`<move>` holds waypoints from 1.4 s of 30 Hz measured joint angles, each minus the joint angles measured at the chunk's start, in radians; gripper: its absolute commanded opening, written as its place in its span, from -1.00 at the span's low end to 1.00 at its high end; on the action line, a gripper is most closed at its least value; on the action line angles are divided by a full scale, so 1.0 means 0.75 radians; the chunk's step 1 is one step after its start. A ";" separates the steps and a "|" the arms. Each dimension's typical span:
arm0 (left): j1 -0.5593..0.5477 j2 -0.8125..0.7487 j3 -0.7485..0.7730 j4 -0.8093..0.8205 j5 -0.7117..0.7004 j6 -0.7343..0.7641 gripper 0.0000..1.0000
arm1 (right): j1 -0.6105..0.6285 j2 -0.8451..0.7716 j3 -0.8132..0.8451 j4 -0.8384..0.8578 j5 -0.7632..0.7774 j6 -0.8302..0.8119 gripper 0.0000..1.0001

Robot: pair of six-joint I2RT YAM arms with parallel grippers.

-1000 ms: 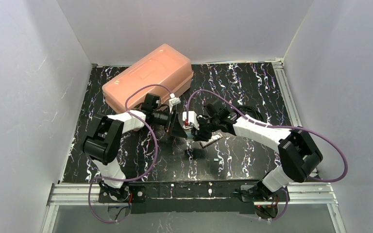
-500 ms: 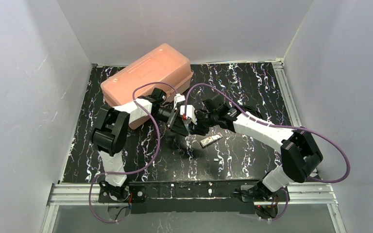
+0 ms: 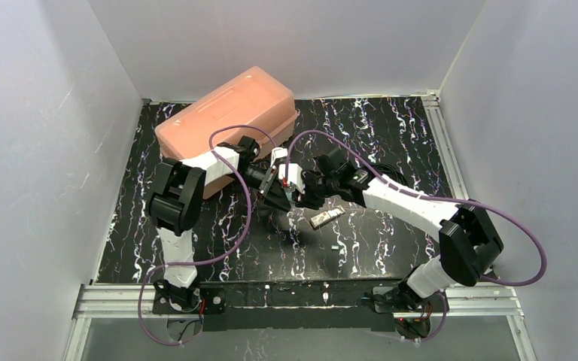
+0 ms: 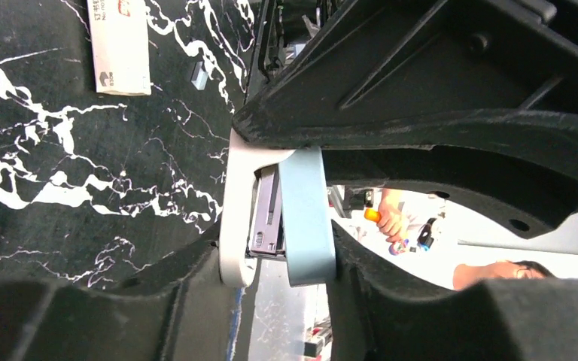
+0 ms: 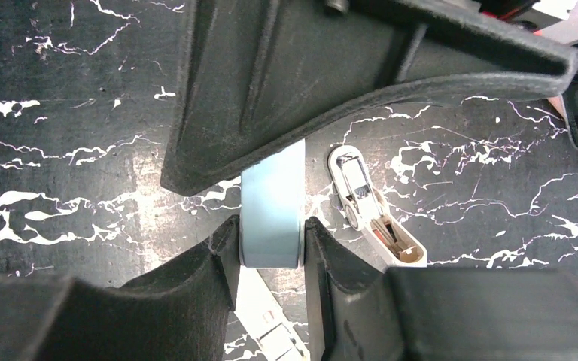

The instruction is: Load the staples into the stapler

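A printed carton, pale tan and white, lies on the black marbled table just right of centre. It also shows in the right wrist view (image 5: 376,222) and, printed side up, in the left wrist view (image 4: 120,45). My left gripper (image 3: 277,189) and right gripper (image 3: 295,192) meet above the table, left of the carton. Both are shut on one small pale blue box. In the left wrist view (image 4: 278,256) the box (image 4: 305,218) has a white side piece and a grey metal part. In the right wrist view (image 5: 271,244) its blue face (image 5: 272,207) sits between my fingers.
A large orange plastic case (image 3: 226,120) stands at the back left, close behind the left arm. A tiny grey bit (image 3: 333,246) lies on the table in front of the carton and shows in the left wrist view (image 4: 199,74). White walls enclose the table.
Both grippers, still joined on the blue box, have risen a little. The left arm's elbow has swung up toward the orange case. The carton stays put.
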 measured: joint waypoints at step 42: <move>-0.084 0.025 0.072 -0.247 -0.065 0.255 -1.00 | 0.024 -0.056 -0.067 -0.023 -0.090 -0.039 -0.97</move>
